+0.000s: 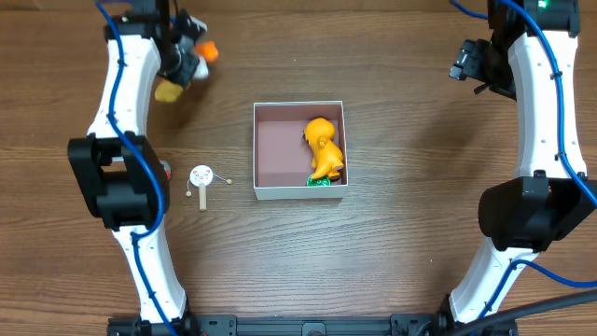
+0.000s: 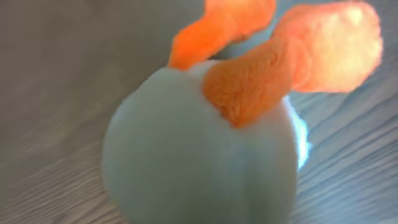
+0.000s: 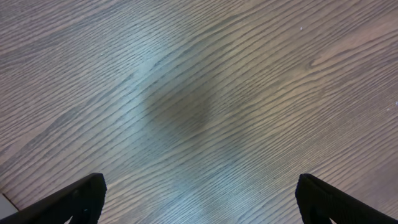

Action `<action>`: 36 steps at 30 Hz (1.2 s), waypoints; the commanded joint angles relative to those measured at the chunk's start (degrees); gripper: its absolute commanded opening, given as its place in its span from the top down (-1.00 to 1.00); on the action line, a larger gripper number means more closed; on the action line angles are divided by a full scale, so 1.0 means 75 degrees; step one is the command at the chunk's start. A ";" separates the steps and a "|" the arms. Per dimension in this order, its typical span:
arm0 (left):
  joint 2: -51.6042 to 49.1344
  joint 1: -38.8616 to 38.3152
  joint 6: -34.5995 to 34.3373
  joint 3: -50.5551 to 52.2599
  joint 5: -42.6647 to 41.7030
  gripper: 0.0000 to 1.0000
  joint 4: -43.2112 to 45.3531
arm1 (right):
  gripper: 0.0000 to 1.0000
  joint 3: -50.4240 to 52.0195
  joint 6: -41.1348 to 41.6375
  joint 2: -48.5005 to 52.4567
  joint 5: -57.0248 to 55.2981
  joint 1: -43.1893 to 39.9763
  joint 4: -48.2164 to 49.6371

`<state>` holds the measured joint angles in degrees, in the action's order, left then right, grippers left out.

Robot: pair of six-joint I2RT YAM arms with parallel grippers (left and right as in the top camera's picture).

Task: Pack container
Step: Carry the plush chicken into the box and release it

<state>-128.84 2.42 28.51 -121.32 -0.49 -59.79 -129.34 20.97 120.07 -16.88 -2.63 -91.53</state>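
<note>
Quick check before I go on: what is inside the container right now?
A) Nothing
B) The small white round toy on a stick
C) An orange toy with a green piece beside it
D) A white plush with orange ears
C: in the overhead view the orange toy lies against the right wall of the container, with a green piece at its lower end.

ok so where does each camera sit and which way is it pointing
overhead: fixed above the table, facing straight down; both arms, the container and a plush toy show
left wrist: on the left arm, close up on the white and orange plush toy; no fingers show
right wrist: on the right arm, facing down at bare wood; the right end effector shows open tips in the bottom corners
shared: overhead and left wrist both see the plush toy
</note>
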 commanded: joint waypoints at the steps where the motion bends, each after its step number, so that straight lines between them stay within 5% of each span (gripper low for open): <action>1: 0.0973 -0.0478 -0.1163 -0.0994 -0.1040 0.92 -0.0303 | -1.00 -0.0166 0.0009 -0.0052 -0.0085 -0.0015 0.0017; 9: 0.1647 -0.1746 -0.3226 -0.1218 -0.2722 0.92 -0.0708 | -1.00 -0.0166 0.0009 -0.0052 -0.0085 -0.0015 0.0017; 14: 0.1515 -0.2538 -0.5263 -0.1029 -0.2451 0.92 -0.1990 | -1.00 -0.0166 0.0009 -0.0052 -0.0085 -0.0015 0.0017; 20: 0.1346 -0.3249 -0.5511 -0.0463 -0.2305 0.92 -0.2742 | -1.00 -0.0166 0.0009 -0.0052 -0.0085 -0.0015 0.0017; 36: 0.1341 -0.3672 -0.8288 0.1941 -0.0286 0.92 -0.2932 | -1.00 -0.0166 0.0009 -0.0052 -0.0085 -0.0015 0.0015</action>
<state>-118.21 -25.10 -26.92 -108.75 -8.91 -82.06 -129.34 20.93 120.07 -16.88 -2.63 -91.50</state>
